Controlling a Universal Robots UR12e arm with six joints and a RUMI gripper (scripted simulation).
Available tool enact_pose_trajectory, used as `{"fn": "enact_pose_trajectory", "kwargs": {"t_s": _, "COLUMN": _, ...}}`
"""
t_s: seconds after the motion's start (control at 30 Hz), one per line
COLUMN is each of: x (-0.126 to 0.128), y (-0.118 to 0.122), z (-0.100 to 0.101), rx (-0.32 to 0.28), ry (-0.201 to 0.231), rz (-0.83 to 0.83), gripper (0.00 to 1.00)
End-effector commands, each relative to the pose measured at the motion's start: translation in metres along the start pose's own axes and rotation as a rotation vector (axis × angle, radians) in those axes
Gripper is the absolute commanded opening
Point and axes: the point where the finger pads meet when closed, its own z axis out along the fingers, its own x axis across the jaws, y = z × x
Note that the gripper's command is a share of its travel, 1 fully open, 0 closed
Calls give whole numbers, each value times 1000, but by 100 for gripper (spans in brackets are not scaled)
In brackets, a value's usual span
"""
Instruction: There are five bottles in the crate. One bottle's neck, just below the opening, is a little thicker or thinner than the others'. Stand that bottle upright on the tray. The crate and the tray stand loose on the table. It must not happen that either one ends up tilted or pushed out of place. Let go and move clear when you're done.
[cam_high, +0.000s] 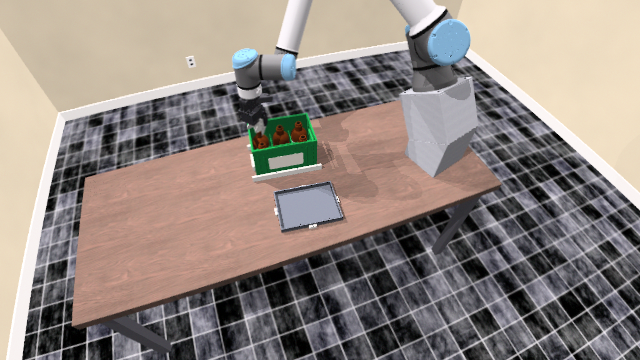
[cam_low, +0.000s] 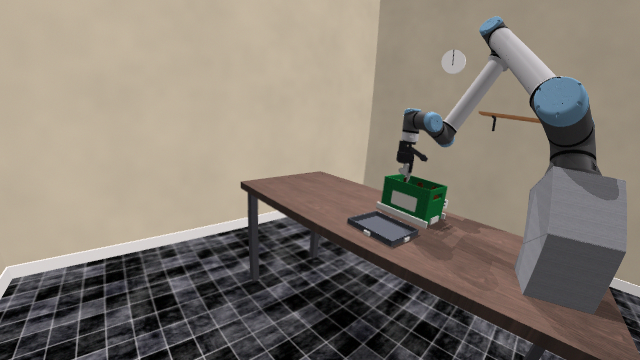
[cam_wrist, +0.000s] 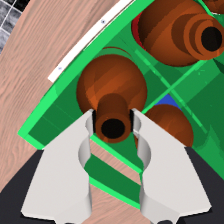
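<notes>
The tool (cam_high: 258, 131) (cam_low: 407, 178) (cam_wrist: 112, 111) grips one bottle's neck (cam_wrist: 113, 117) — crate (cam_high: 286, 159) (cam_low: 414, 198) (cam_wrist: 55, 107) around its body.

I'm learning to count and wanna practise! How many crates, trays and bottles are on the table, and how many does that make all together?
Green crate: 1
Grey tray: 1
Brown bottles, all in the crate: 5
Total: 7
</notes>
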Motion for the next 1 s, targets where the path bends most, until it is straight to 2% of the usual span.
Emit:
{"fn": "enact_pose_trajectory", "kwargs": {"t_s": 0.0, "x": 0, "y": 0, "z": -1, "rx": -1, "ry": -1, "rz": 0, "gripper": 0}}
{"fn": "enact_pose_trajectory", "kwargs": {"t_s": 0.2, "x": 0, "y": 0, "z": -1, "rx": -1, "ry": -1, "rz": 0, "gripper": 0}}
{"fn": "enact_pose_trajectory", "kwargs": {"t_s": 0.23, "x": 0, "y": 0, "z": -1, "rx": -1, "ry": -1, "rz": 0, "gripper": 38}}
{"fn": "enact_pose_trajectory", "kwargs": {"t_s": 0.97, "x": 0, "y": 0, "z": -1, "rx": -1, "ry": -1, "rz": 0, "gripper": 38}}
